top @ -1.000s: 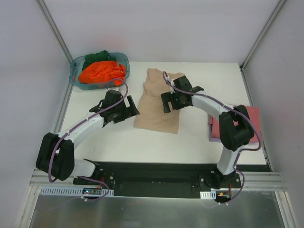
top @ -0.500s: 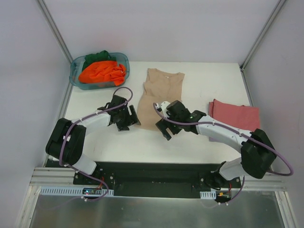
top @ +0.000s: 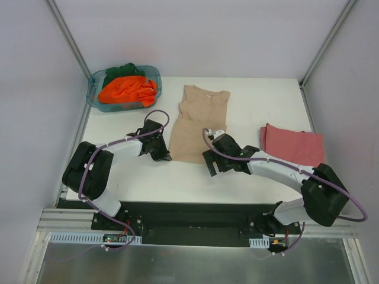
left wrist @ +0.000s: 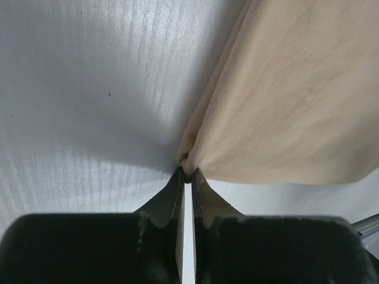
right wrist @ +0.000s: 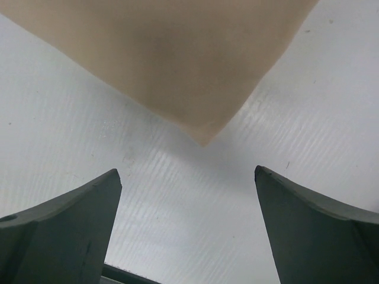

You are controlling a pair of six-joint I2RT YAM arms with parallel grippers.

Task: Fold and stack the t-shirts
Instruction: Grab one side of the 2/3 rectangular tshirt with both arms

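At the table's (top: pixel 130 177) left-centre, the left gripper (left wrist: pixel 186 171) is pinched tight on the near-left corner of the tan t-shirt (top: pixel 198 127) lying mid-table, the right gripper (right wrist: pixel 186 171) hovers spread wide just short of its near-right corner, and the dusty red t-shirt (top: pixel 293 147) lies far right.

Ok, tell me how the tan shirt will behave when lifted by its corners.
Probably floppy: the tan shirt puckers where the left gripper pinches its corner. It likely sags between grips, being thin and flat on the table. Probably light; the corner ahead of the open right gripper lies flat.
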